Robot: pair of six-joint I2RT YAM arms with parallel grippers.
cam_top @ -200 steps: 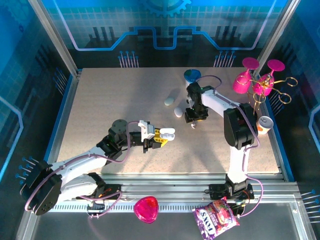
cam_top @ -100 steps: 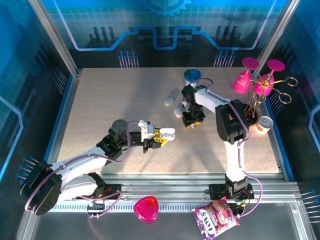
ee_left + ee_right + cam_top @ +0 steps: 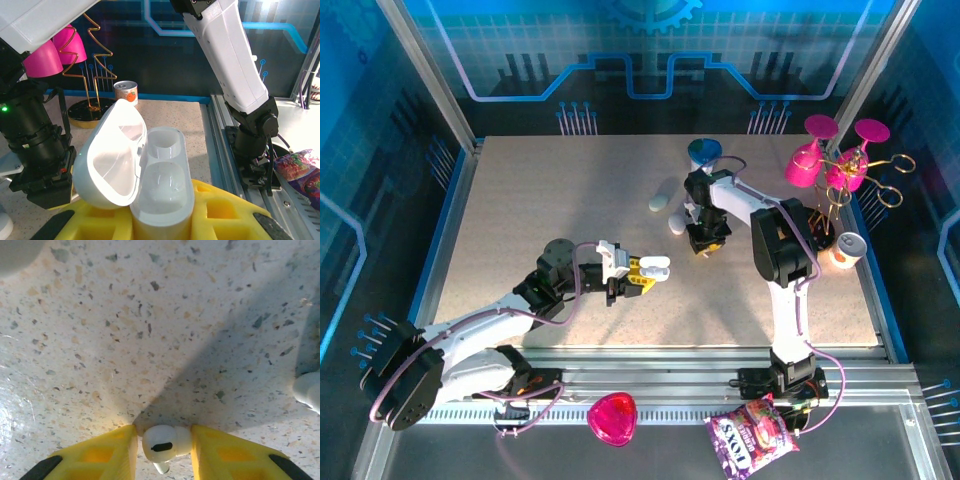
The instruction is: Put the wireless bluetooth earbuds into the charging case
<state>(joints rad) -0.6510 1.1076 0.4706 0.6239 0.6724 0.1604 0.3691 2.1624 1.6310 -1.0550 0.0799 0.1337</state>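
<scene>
- Right gripper [image 3: 163, 441] – yellow pads pressed in on either side of one earbud [image 3: 161, 440], gripping it right at the speckled table [image 3: 150, 330]; stem pointing toward the camera.
- In the top view, right gripper [image 3: 706, 240] tipped down onto the table just beside the nearer of two closed white oval cases [image 3: 677, 222], the other [image 3: 661, 202] a little farther off.
- At the right edge of the right wrist view, a white rounded thing [image 3: 307, 390], too cropped to name.
- Left gripper [image 3: 162, 222] clenched on the base of the open charging case [image 3: 162, 180], held above the table well apart from the earbud.
- Lid [image 3: 112, 160] swung out to the left; two wells facing up – bare white plastic in both.
- Beyond the case in the left wrist view, the right arm's black wrist [image 3: 35, 145] in front of a gold wire stand [image 3: 95, 75].
- Near the far right edge: pink glasses [image 3: 807, 160], a small can [image 3: 847, 250], a blue cup [image 3: 704, 152].
- On the near ledge: a pink heart-shaped dish [image 3: 613, 418] and a candy bag [image 3: 752, 438].
</scene>
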